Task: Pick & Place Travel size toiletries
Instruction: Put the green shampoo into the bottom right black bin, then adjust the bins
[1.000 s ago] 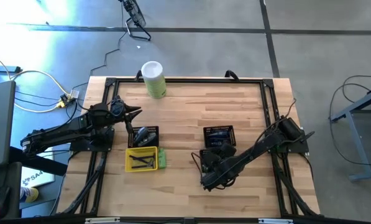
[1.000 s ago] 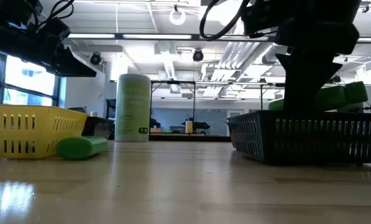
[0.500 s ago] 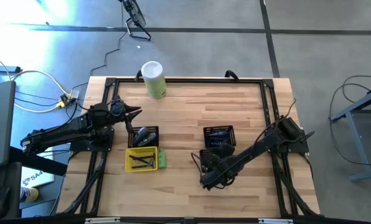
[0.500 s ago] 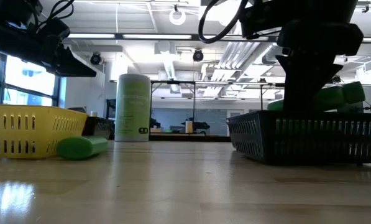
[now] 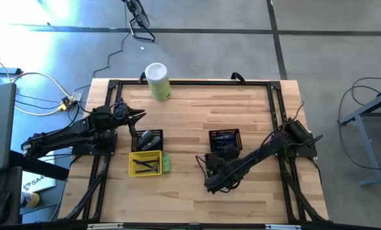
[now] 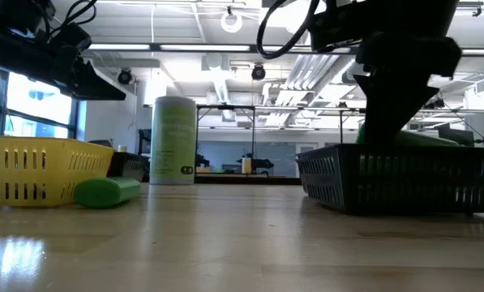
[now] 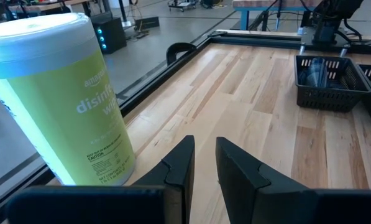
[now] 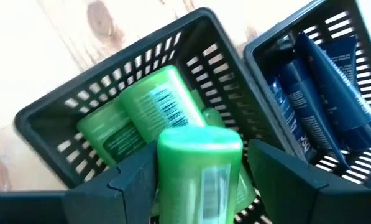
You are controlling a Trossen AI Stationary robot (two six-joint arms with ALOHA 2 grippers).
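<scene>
My right gripper (image 8: 202, 158) is open and points down into a black mesh basket (image 8: 61, 118) that holds green bottles (image 8: 135, 109). Another green bottle (image 8: 201, 171) lies on top of them between the fingers, with a thin gap at one finger. In the low view this bottle (image 6: 424, 139) shows just above the basket rim (image 6: 387, 154). A second basket (image 8: 278, 46) beside it holds dark blue tubes (image 8: 325, 74). Far left, my left gripper (image 5: 139, 116) waits slightly open, above the table. One green bottle (image 5: 166, 163) lies on the table by the yellow tray (image 5: 134, 156).
A tall pale-green canister (image 5: 157, 80) with a white lid stands at the far edge, close to my left gripper (image 7: 204, 149). A third black basket (image 5: 149, 139) sits behind the yellow tray, which holds dark items. Bare wood lies between the two groups and along the near edge.
The green bottle at my right gripper stuck out tilted above the basket rim a second ago. It has now sunk to just above the rim. The right arm has stayed over the basket.
</scene>
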